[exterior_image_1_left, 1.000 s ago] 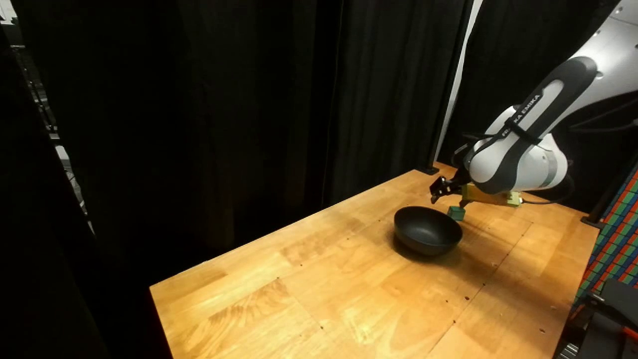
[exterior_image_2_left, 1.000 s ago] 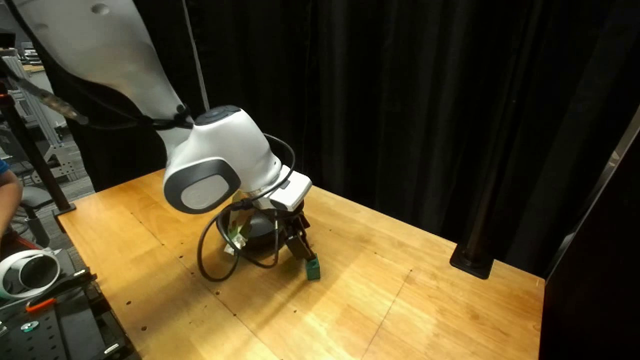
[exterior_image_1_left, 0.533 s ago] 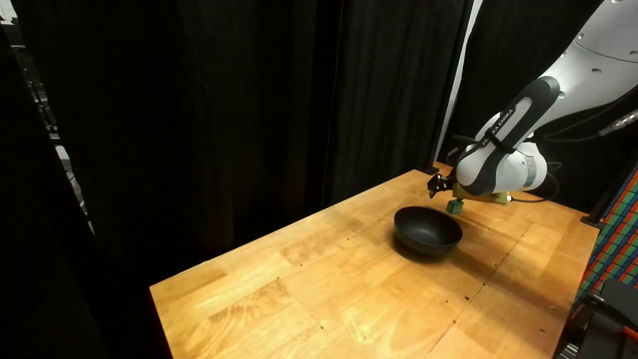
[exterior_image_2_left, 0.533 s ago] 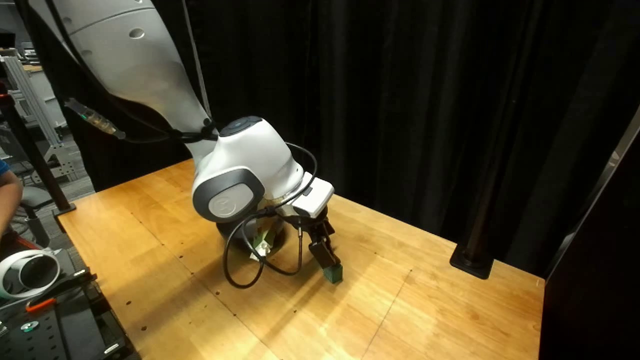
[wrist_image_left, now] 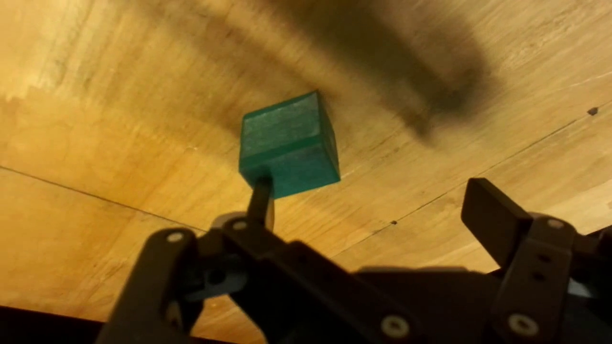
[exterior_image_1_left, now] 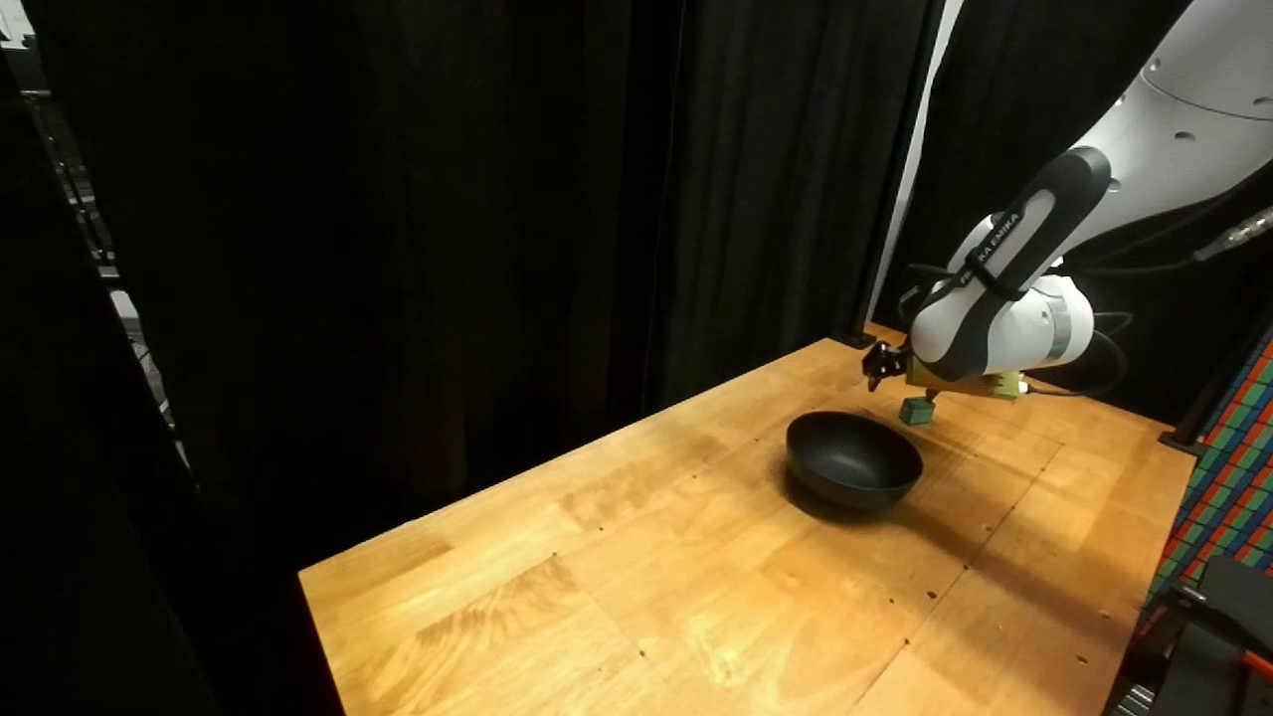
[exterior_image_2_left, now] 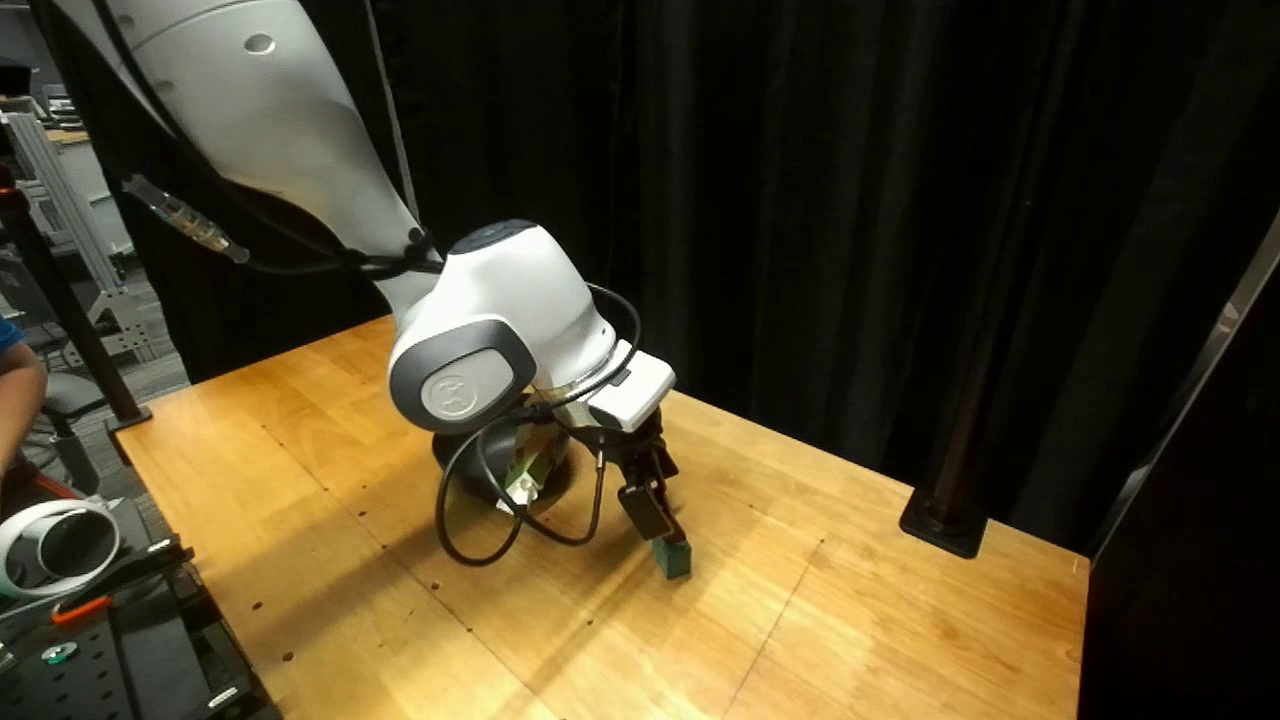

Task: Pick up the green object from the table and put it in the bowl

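Fingers (wrist_image_left: 497, 215) of the black gripper (wrist_image_left: 368, 191) are standing far apart at the bottom of the wrist view, leaving a big gap between their tips, so the grip is hanging loose. The green block (wrist_image_left: 287, 143) is showing near the middle of that view, and one finger's tip is crossing its lower left corner. I am not seeing well enough to tell if they are touching, or if the block is sitting flat on the wooden table (wrist_image_left: 95, 148). In an exterior view, the round black bowl (exterior_image_1_left: 853, 467) is resting right of the middle, and the block is showing outside it, just past its upper right rim. In an exterior view, a black cable (exterior_image_2_left: 533, 412) is looping under the white arm (exterior_image_2_left: 520, 290), which is hiding part of the bowl. Dark curtains (exterior_image_1_left: 398, 249) are hanging behind the table in both exterior views.
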`<state>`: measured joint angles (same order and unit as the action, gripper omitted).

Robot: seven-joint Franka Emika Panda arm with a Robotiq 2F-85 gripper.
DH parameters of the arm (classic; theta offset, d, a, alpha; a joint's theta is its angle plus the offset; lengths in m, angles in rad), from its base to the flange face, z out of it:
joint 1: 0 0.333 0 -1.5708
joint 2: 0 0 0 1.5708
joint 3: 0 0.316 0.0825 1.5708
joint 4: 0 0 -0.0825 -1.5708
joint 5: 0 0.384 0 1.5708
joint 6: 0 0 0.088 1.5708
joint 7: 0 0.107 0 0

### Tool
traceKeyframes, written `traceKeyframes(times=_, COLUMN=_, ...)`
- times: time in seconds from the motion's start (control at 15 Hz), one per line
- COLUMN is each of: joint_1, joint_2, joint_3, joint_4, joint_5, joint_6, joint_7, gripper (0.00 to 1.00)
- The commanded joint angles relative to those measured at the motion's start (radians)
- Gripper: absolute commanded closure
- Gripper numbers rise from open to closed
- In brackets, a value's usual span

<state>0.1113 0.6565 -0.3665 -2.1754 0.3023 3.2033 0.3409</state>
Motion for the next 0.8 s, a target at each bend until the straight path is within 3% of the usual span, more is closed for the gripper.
traceKeyframes(times=0.0, joint_1=0.084, joint_2=0.021, joint_3=-0.086, joint_4=0.010, joint_5=0.023, joint_6=-0.005, joint_7=0.053, gripper=0.00)
traceKeyframes(times=0.53, joint_1=0.185, joint_2=0.070, joint_3=-0.195, joint_4=0.009, joint_5=0.025, joint_6=-0.056, joint_7=0.133, gripper=0.00)
traceKeyframes(times=0.6, joint_1=0.190, joint_2=0.073, joint_3=-0.200, joint_4=0.009, joint_5=0.024, joint_6=-0.061, joint_7=0.141, gripper=0.25)
traceKeyframes(times=0.67, joint_1=0.195, joint_2=0.076, joint_3=-0.203, joint_4=0.009, joint_5=0.020, joint_6=-0.067, joint_7=0.145, gripper=0.26)
traceKeyframes(times=0.73, joint_1=0.197, joint_2=0.077, joint_3=-0.204, joint_4=0.009, joint_5=0.018, joint_6=-0.074, joint_7=0.150, gripper=0.34)
